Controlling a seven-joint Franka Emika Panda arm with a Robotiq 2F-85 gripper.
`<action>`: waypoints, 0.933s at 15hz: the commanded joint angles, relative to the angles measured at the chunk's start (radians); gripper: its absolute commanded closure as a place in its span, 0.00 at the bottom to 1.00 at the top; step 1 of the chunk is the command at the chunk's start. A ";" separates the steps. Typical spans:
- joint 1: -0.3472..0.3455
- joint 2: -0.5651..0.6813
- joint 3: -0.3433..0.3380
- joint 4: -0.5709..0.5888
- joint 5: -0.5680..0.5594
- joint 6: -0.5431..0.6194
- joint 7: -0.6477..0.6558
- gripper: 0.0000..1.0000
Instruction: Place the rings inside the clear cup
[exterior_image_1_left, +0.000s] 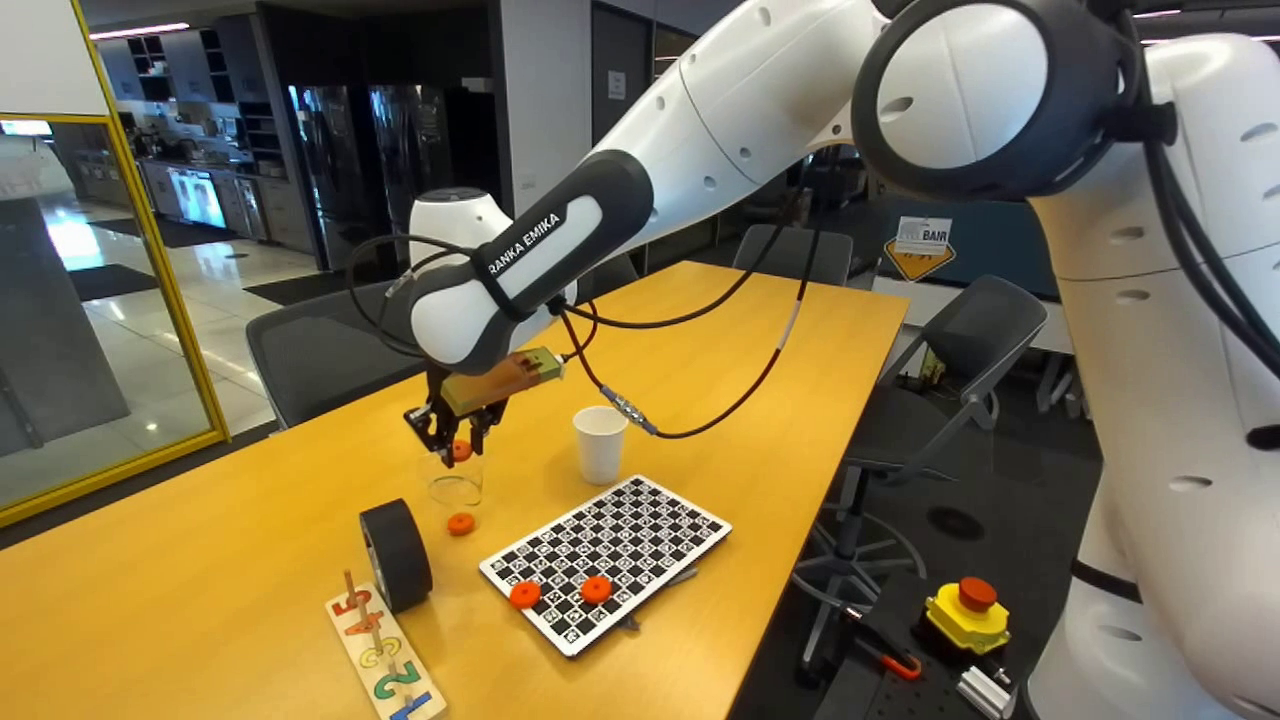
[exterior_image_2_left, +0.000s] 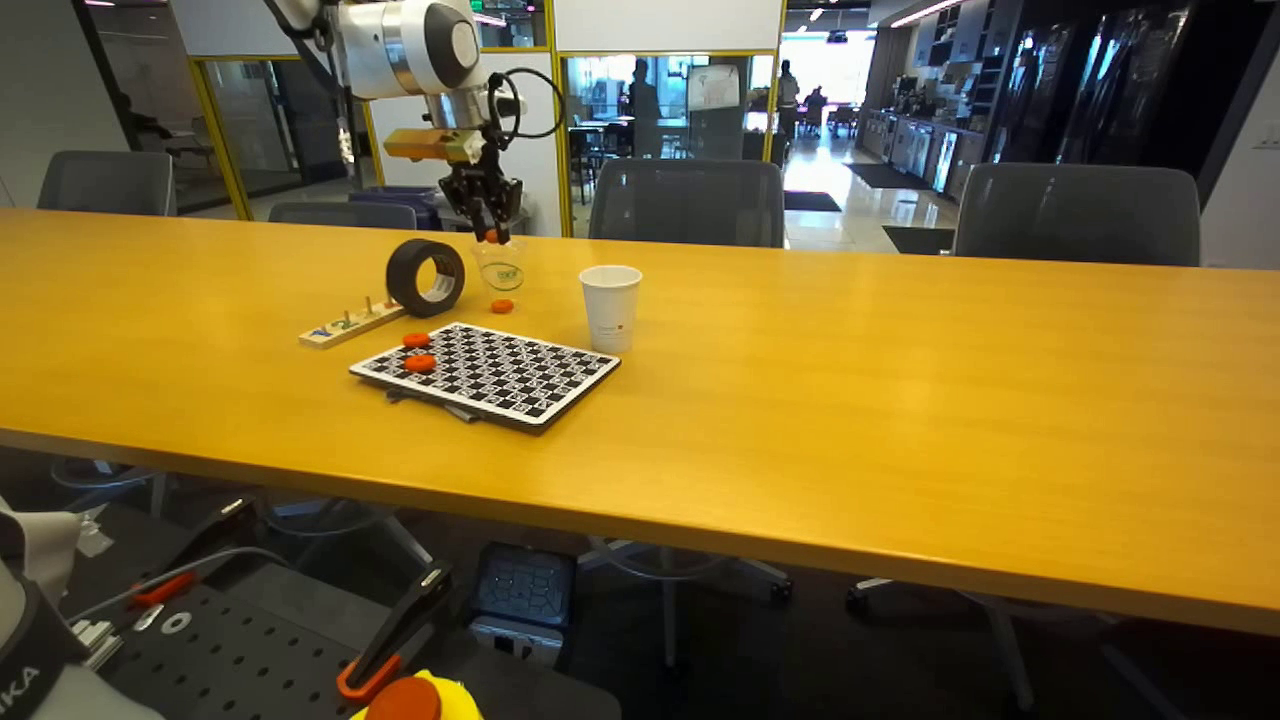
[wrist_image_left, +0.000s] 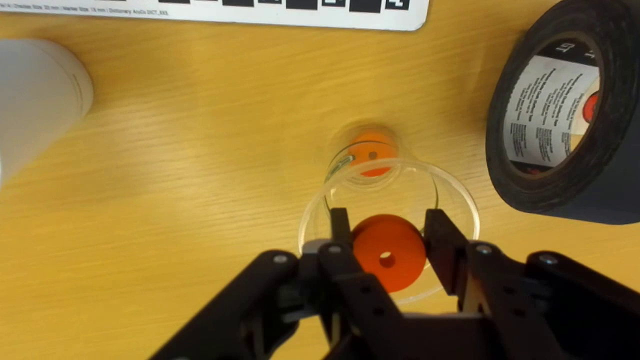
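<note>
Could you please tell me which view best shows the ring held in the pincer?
The wrist view: the ring held in the pincer appears large and nearly face-on, its centre hole visible. Both exterior views show only a small orange patch at the pincer's tip.

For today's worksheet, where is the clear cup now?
In an exterior view, the clear cup stands beneath the fingers, right of the black tape roll and left of the white cup.

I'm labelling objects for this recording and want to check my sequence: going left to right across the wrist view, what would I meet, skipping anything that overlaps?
From left to right: white cup, clear cup, black tape roll.
</note>
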 joint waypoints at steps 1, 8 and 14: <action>0.004 0.058 -0.001 0.106 0.019 -0.057 -0.031 0.32; 0.027 -0.027 -0.009 0.003 -0.003 -0.059 0.002 0.00; 0.069 -0.184 -0.001 -0.252 -0.026 -0.012 0.067 0.00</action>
